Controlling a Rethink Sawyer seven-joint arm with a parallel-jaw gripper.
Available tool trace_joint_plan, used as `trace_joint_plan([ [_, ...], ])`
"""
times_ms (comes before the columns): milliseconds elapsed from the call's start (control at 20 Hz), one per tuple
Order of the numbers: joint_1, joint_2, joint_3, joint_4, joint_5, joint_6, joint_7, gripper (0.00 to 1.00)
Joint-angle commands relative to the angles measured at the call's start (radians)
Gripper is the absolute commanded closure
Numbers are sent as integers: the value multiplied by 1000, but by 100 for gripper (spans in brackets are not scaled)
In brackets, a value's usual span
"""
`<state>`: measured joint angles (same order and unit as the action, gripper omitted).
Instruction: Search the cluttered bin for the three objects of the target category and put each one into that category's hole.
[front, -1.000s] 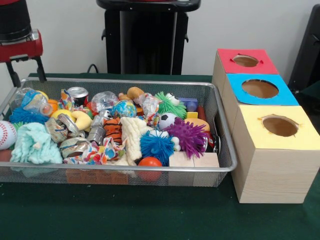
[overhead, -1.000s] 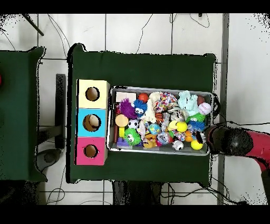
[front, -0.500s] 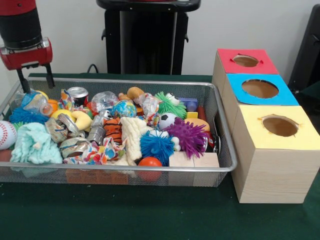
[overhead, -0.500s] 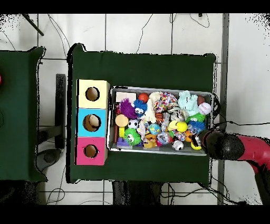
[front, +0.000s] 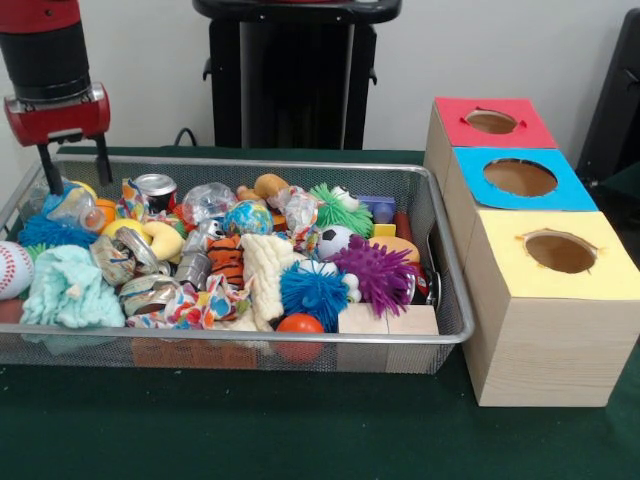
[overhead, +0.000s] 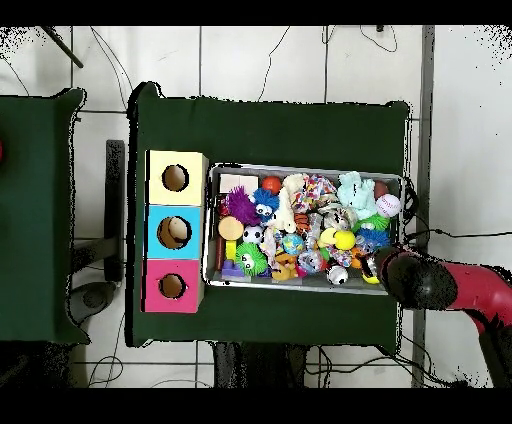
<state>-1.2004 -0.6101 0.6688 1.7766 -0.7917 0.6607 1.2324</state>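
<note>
With fingers spread, the gripper (front: 72, 166) hovers at the bin's (front: 250, 162) ten o'clock corner over what seems a crinkly plastic bottle (front: 68, 206), light, slippery, best pinched across its middle.

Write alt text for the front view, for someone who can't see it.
A silver wire mesh bin on a green table holds a heap of small toys, balls and crushed cans, among them a purple spiky ball and a blue fuzzy ball. The red and black robot gripper hangs open over the bin's left end; three wooden boxes, topped red, blue and yellow, stand at right.
</note>
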Motion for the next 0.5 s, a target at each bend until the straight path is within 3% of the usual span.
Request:
trace_joint_plan([
  [50, 2, 19, 45, 45, -65, -55, -154, 0],
  [500, -25, 102, 15, -4, -75, 13, -237, 0],
])
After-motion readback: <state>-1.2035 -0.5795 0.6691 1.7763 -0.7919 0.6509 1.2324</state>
